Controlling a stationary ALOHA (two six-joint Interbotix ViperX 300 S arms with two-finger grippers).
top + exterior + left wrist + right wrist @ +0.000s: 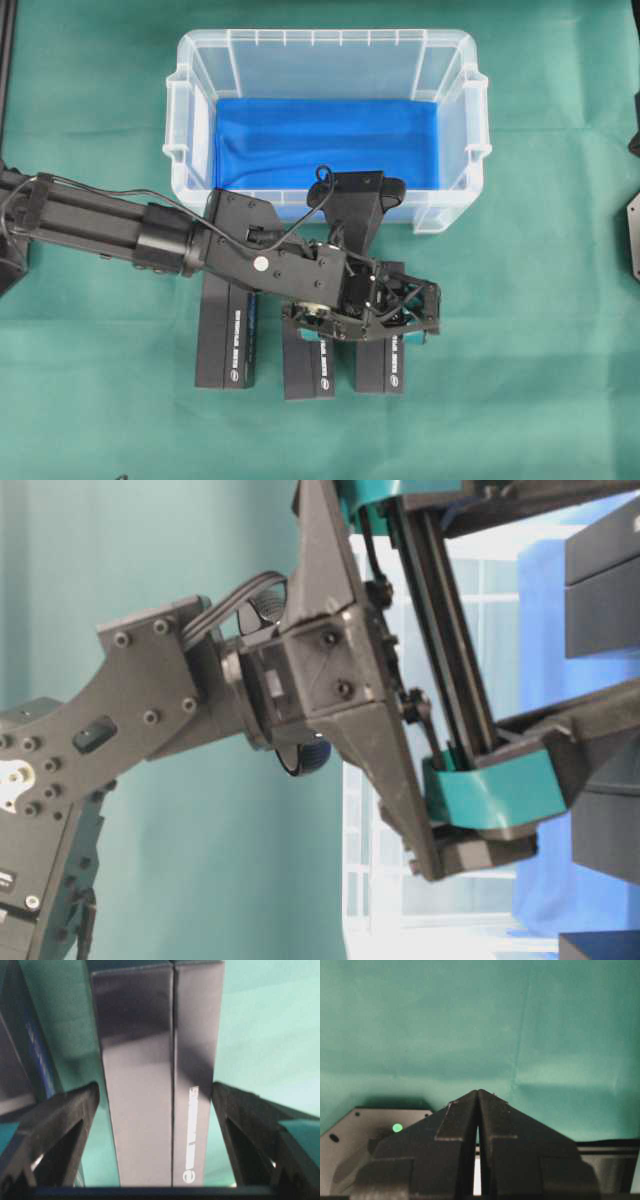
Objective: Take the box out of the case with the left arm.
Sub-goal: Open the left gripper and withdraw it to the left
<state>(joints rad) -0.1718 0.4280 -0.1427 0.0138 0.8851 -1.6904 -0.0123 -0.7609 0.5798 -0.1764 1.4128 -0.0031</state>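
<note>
From the left wrist view I have the box (159, 1075) lying lengthwise between my left fingers (62, 1120), a narrow gap of green showing on the left side only, so the left gripper (425, 312) stands wide and grips nothing; the box rests on the surface (540, 350). To my reading it is already out of the case (455, 100) and set down, so the step in hand is a clean release and retreat. I would lift straight up, keeping the fingers spread and the wrist steady, so neither pad drags the box sideways. Just beside the fingers, on the arm side, lie two more boxes (226, 330) in a row, close enough that a sideways exit could nudge them; hence the vertical lift. Beyond the fingers sits the case, and overhead it shows only its blue lining (325, 140), so I judge nothing is left inside, though the arm hides the near edge. Well apart, the right gripper (478, 1105) hangs over bare cloth with its fingers pressed together, holding nothing; I leave it there.
</note>
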